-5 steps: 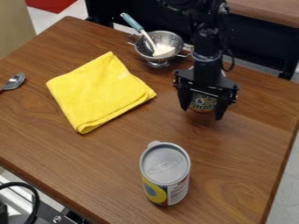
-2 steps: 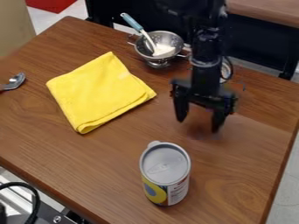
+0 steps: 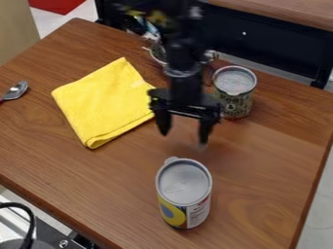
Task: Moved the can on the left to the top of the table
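My gripper (image 3: pixel 183 138) hangs over the middle of the table, its two fingers apart with nothing between them. Just right of it and farther back, a can (image 3: pixel 235 92) with a silver top and a printed label stands upright, apart from the fingers. A second, larger can (image 3: pixel 184 193) with a grey lid and a yellow, blue and white label stands upright near the table's front, below the gripper in the view.
A folded yellow cloth (image 3: pixel 107 103) lies left of the gripper. Behind the arm a metal colander (image 3: pixel 156 52) is partly hidden. A spoon (image 3: pixel 15 91) lies at the left edge of the wooden table (image 3: pixel 123 182).
The gripper has come away from the can at the back right and moved left, now in front of the colander. That can, largely hidden before, is now uncovered. The front can has stayed put.
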### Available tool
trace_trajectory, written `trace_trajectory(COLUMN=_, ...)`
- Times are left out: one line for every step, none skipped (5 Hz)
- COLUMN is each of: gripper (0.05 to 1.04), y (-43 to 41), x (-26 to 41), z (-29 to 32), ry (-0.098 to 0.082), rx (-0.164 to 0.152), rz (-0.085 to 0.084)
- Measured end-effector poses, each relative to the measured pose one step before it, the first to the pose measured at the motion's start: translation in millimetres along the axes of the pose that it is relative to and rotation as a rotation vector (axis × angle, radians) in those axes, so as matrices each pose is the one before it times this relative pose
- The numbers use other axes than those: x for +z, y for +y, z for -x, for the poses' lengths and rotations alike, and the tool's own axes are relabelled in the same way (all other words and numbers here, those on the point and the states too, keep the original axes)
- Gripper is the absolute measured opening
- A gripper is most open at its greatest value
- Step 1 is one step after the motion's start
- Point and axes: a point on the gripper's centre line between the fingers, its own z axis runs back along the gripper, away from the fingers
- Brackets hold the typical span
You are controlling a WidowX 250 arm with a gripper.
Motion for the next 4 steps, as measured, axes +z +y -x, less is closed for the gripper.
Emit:
trace_trajectory(gripper=0.999, y=25.0, x=3.94, z=-10.9, ry=-0.0726, rx=0.2184, rz=-0.033)
trace_trajectory(gripper=0.999, y=25.87, x=5.45, z=-16.15, ry=-0.0178, rx=0.126, rz=-0.0121)
trace_trajectory(gripper=0.999, y=23.49, x=9.11, z=-17.26, ry=-0.016, rx=0.1043, rz=-0.0533)
trace_trajectory(gripper=0.999, y=21.09, x=10.59, z=-24.89, ry=-0.019, rx=0.0892, rz=0.0158)
